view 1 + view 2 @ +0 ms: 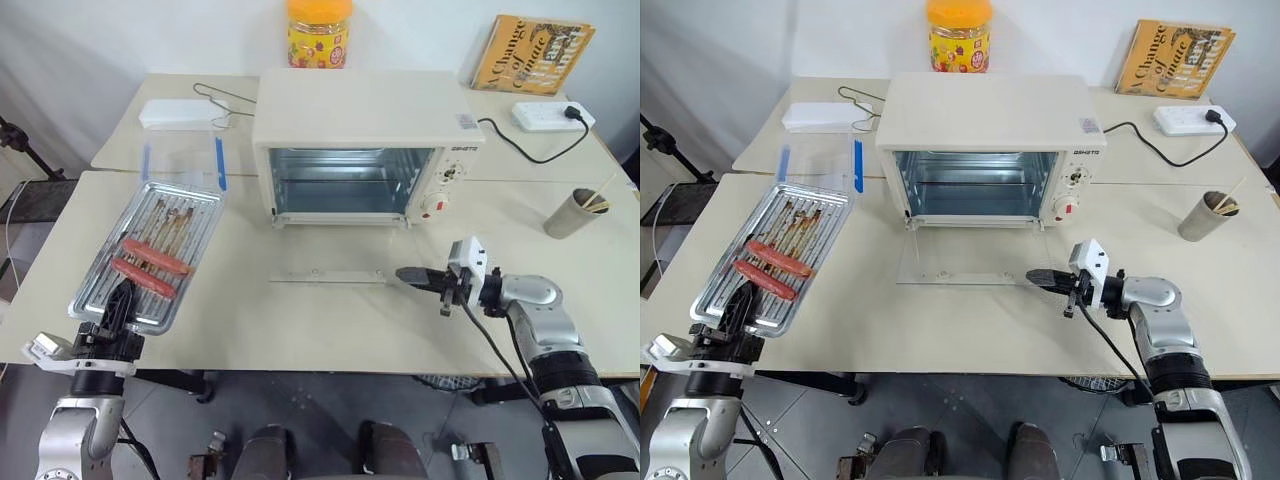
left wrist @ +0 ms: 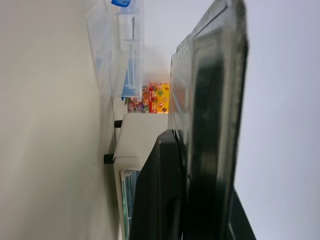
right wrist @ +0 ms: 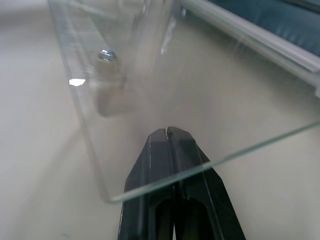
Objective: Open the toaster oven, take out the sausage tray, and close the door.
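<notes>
The toaster oven (image 1: 985,150) stands emptied, its door (image 1: 962,262) folded flat on the worktop (image 1: 940,330). Left of the oven, the left claw (image 1: 737,305) is clamped on the sausage tray (image 1: 770,255), holding it clear. The right claw (image 1: 1040,276), fingers together, sits under the door's right front corner, seemingly to lift it shut.

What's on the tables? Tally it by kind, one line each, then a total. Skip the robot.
Toaster oven: 1
Sausage tray: 1
Sausages: 2
Clear box with blue clips: 1
Yellow jar: 1
Book: 1
Power strip: 1
Cup: 1
Wire hanger: 1
White box: 1
Total: 11
</notes>
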You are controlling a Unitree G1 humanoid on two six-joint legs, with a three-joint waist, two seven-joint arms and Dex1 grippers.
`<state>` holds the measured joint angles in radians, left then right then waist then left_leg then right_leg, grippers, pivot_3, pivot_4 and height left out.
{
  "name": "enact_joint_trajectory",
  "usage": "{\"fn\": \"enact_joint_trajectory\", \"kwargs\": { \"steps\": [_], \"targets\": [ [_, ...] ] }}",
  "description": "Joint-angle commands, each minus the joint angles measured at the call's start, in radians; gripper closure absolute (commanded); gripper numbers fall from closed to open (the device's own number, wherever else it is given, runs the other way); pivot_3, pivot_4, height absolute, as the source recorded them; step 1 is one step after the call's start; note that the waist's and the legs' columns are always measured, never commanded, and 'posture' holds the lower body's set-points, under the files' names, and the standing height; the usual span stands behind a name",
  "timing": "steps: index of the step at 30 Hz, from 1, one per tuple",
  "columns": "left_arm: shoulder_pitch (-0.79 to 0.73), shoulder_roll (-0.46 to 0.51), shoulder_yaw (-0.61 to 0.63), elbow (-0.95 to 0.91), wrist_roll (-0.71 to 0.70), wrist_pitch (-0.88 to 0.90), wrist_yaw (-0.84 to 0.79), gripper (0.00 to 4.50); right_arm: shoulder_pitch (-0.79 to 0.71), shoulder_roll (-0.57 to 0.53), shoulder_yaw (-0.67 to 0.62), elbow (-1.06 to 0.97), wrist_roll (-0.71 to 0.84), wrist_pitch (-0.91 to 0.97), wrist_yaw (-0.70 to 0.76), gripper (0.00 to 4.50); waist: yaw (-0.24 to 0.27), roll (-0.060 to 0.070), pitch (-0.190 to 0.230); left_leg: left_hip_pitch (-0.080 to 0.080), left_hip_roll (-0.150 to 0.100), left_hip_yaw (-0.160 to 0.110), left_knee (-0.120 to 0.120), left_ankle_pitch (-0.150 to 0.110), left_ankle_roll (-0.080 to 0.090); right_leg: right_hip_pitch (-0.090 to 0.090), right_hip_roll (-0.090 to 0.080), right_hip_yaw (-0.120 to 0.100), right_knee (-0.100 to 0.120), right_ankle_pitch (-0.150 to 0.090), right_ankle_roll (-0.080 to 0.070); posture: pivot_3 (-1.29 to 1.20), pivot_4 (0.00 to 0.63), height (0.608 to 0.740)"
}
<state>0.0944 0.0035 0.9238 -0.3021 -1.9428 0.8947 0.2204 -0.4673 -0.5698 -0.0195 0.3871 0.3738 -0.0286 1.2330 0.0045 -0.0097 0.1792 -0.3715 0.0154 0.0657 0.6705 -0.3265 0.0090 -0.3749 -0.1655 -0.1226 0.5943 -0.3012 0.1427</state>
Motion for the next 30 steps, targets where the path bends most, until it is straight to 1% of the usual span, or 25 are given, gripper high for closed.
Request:
{"fn": "enact_joint_trajectory", "kwargs": {
  "steps": [1,4,9,11,14,16,18,19,20,23,26,27,29,30],
  "targets": [
    [0.026,0.003,0.004,-0.042,-0.029,0.024,-0.04,4.5,0.001,-0.022,-0.102,-0.175,0.128,0.077,-0.022,4.44,0.0,0.0,0.0,0.0,0.0,0.0,0.0,0.0,0.0,0.0,0.0,0.0,0.0,0.0,0.0,0.0,0.15,0.74],
    [0.042,-0.004,-0.008,-0.065,-0.029,0.024,-0.068,4.5,-0.002,-0.026,-0.178,-0.295,0.249,0.211,-0.078,4.44,0.002,0.0,0.0,0.0,0.0,0.0,-0.001,0.0,-0.001,0.0,0.0,0.0,-0.001,0.0,0.0,0.0,0.15,0.74],
    [0.094,0.008,-0.034,-0.079,-0.029,0.035,-0.111,4.5,-0.053,-0.037,-0.229,-0.379,0.368,0.387,-0.144,4.44,0.008,0.0,0.0,0.0,0.0,0.0,0.0,-0.002,0.0,0.0,0.0,0.001,-0.001,0.0,0.0,0.0,0.15,0.74],
    [0.12,0.02,-0.051,-0.084,-0.029,0.046,-0.145,4.5,-0.072,-0.046,-0.233,-0.4,0.4,0.443,-0.154,4.44,0.009,0.0,0.0,0.0,0.001,0.0,-0.001,-0.002,0.0,0.0,0.0,0.001,-0.001,0.0,0.0,0.0,0.15,0.74],
    [0.162,0.07,-0.071,-0.071,-0.029,0.082,-0.209,4.5,-0.053,-0.072,-0.22,-0.446,0.384,0.473,-0.159,4.44,0.015,0.0,0.0,0.0,0.001,0.0,-0.002,-0.002,0.0,-0.001,0.0,0.001,-0.002,0.0,0.0,0.0,0.15,0.74],
    [0.191,0.12,-0.092,-0.05,-0.029,0.12,-0.26,4.5,-0.014,-0.097,-0.215,-0.494,0.366,0.464,-0.142,4.09,0.02,0.0,0.0,0.0,0.001,0.0,-0.003,-0.003,0.0,-0.001,0.0,0.001,-0.003,0.0,-0.001,0.0,0.15,0.74],
    [0.211,0.179,-0.131,-0.022,-0.029,0.166,-0.307,4.5,0.047,-0.129,-0.214,-0.544,0.334,0.422,-0.11,3.62,0.023,0.0,0.0,-0.001,0.0,0.0,-0.003,-0.003,0.0,-0.001,0.0,0.0,-0.004,0.0,-0.001,0.0,0.15,0.74],
    [0.212,0.21,-0.15,-0.003,-0.029,0.188,-0.327,4.5,0.08,-0.144,-0.218,-0.566,0.319,0.402,-0.097,3.24,0.025,0.0,0.0,-0.001,0.0,0.001,-0.003,-0.004,0.001,-0.001,0.0,0.001,-0.004,0.0,-0.001,0.0,0.15,0.74],
    [0.205,0.238,-0.167,0.016,-0.029,0.205,-0.338,4.5,0.112,-0.157,-0.223,-0.581,0.303,0.379,-0.086,2.96,0.025,0.0,0.0,-0.001,-0.001,0.001,-0.002,-0.004,0.001,-0.001,0.0,0.001,-0.004,0.0,-0.001,0.0,0.15,0.74],
    [0.192,0.307,-0.193,0.069,-0.029,0.248,-0.377,4.5,0.17,-0.179,-0.24,-0.608,0.291,0.355,-0.074,1.93,0.019,0.0,0.0,-0.001,-0.001,0.003,-0.001,-0.004,0.001,-0.001,0.0,0.003,-0.003,0.0,-0.001,0.0,0.15,0.74],
    [0.077,0.418,-0.295,0.162,-0.029,0.316,-0.352,4.5,0.321,-0.228,-0.322,-0.649,0.273,0.333,-0.05,0.94,0.024,0.001,0.0,0.001,0.0,0.002,-0.002,-0.004,0.001,-0.001,0.0,0.003,-0.003,0.0,-0.001,0.0,0.15,0.74],
    [0.03,0.434,-0.323,0.193,-0.029,0.33,-0.332,4.5,0.367,-0.237,-0.35,-0.667,0.272,0.331,-0.053,0.69,0.036,0.001,0.0,0.001,0.0,0.002,-0.002,-0.004,0.001,-0.001,0.001,0.002,-0.002,0.0,-0.001,0.0,0.15,0.74],
    [-0.041,0.46,-0.365,0.256,-0.029,0.357,-0.304,4.5,0.436,-0.239,-0.392,-0.705,0.277,0.329,-0.067,0.01,0.038,0.001,0.0,0.0,0.0,0.0,-0.002,-0.004,0.0,-0.001,0.001,0.001,-0.002,-0.001,-0.001,0.0,0.15,0.74],
    [-0.101,0.489,-0.414,0.299,-0.029,0.381,-0.288,4.5,0.494,-0.234,-0.429,-0.74,0.282,0.336,-0.079,0.01,0.039,0.002,-0.001,0.0,0.0,0.002,-0.002,-0.004,0.0,-0.001,0.001,0.002,-0.002,-0.001,-0.001,0.0,0.15,0.74]
  ]
}}
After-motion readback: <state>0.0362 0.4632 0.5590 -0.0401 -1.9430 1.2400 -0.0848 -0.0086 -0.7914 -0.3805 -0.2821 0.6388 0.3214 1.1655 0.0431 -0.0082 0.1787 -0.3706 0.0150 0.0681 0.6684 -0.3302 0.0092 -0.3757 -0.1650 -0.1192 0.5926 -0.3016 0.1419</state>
